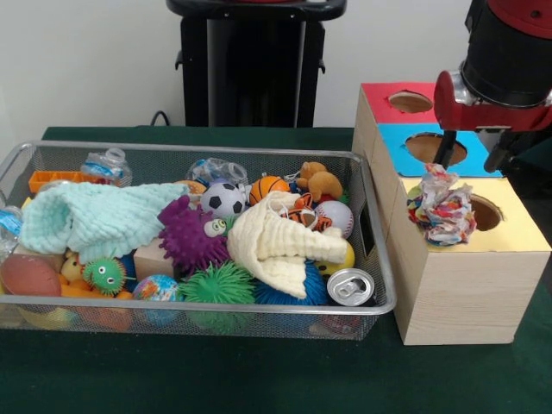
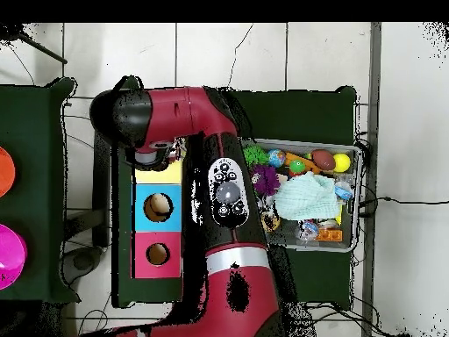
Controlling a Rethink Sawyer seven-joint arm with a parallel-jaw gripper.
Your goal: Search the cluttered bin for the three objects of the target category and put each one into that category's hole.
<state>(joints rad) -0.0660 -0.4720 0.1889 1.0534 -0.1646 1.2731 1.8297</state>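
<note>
The claw (image 1: 470, 159) hangs over the yellow-topped box (image 1: 470, 267) at the right of the tabletop (image 1: 259, 379), its two dark fingers (image 1: 444, 148) spread apart and holding nothing. Just below them a crumpled multicoloured cloth ball (image 1: 442, 207) sits on the yellow top beside the hole (image 1: 485, 212), apparently resting at its rim, though how far it overlaps the opening is hard to judge. Behind the yellow box stand a blue-topped box (image 1: 427, 148) and a red-topped box (image 1: 405, 102), each with its own round hole. To the left, the wire mesh bin (image 1: 198, 309) is crowded: a mint green cloth (image 1: 90, 220) and a cream cloth (image 1: 276, 246) lie on top of the heap, with a purple spiky ball (image 1: 185, 233), a small soccer ball (image 1: 224, 200), a baseball (image 1: 335, 217) and a drink can (image 1: 351, 286) among the toys. In the overhead view the red arm (image 2: 224, 193) reaches over the row of boxes, partly hiding the yellow one.
</note>
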